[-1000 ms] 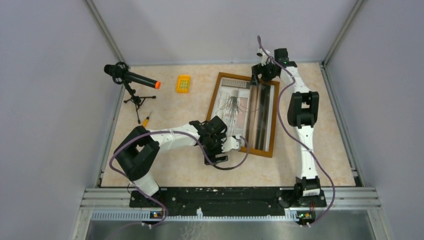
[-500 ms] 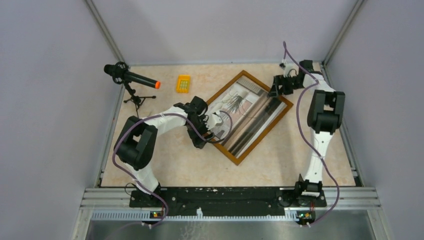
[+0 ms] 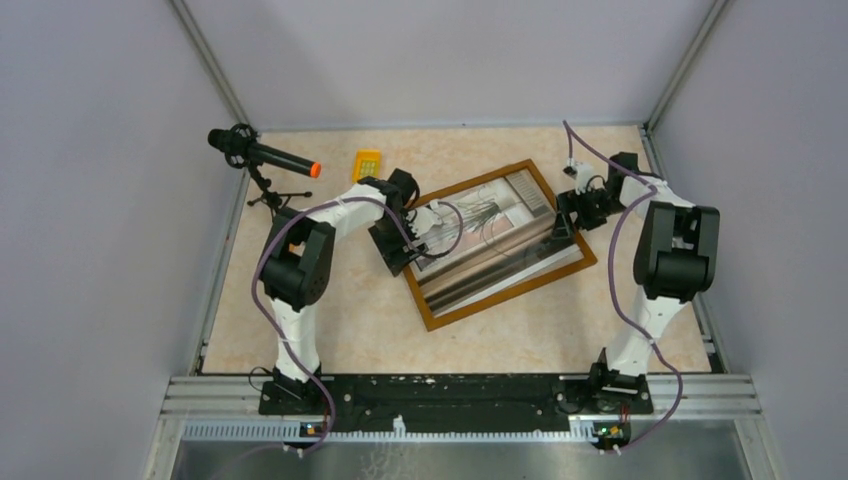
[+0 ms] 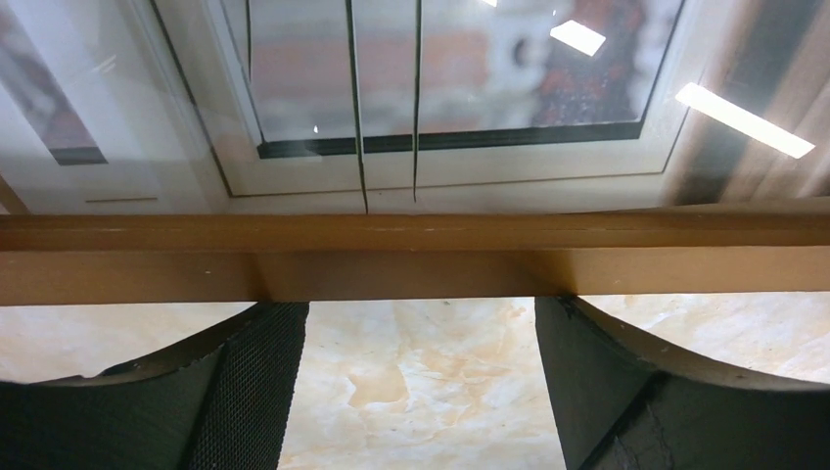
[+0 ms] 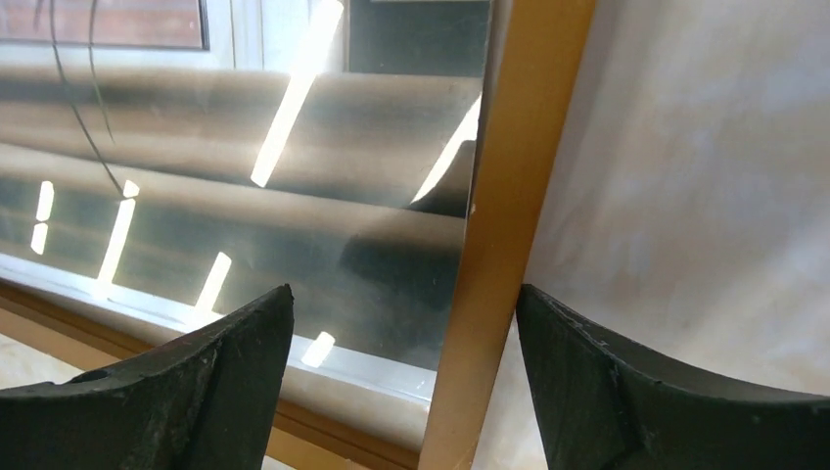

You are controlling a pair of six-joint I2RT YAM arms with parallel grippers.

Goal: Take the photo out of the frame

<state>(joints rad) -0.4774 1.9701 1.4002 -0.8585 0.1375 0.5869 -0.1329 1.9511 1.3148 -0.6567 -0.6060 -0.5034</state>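
Note:
The frame (image 3: 510,295), a narrow brown rim with glass, lies face up and slanted in the middle of the table. Behind the glass is the photo (image 3: 500,225), a spiky plant beside beige-brown bands. My left gripper (image 3: 405,238) is at the frame's left short edge. In the left wrist view its open fingers (image 4: 245,372) reach the rim (image 4: 411,255), with bare table between them. My right gripper (image 3: 566,216) is at the right short edge. It stands open astride the rim (image 5: 499,225), one finger (image 5: 225,372) over the glass and the other over the table.
A black microphone (image 3: 265,158) on a small tripod stands at the back left. A small yellow-orange block (image 3: 367,163) lies beside it, just behind the left arm. Grey walls close in the table on three sides.
The frame has swung clockwise from nearly upright in the view to nearly crosswise. My left gripper went back and left with its edge. My right gripper came nearer and to the right.

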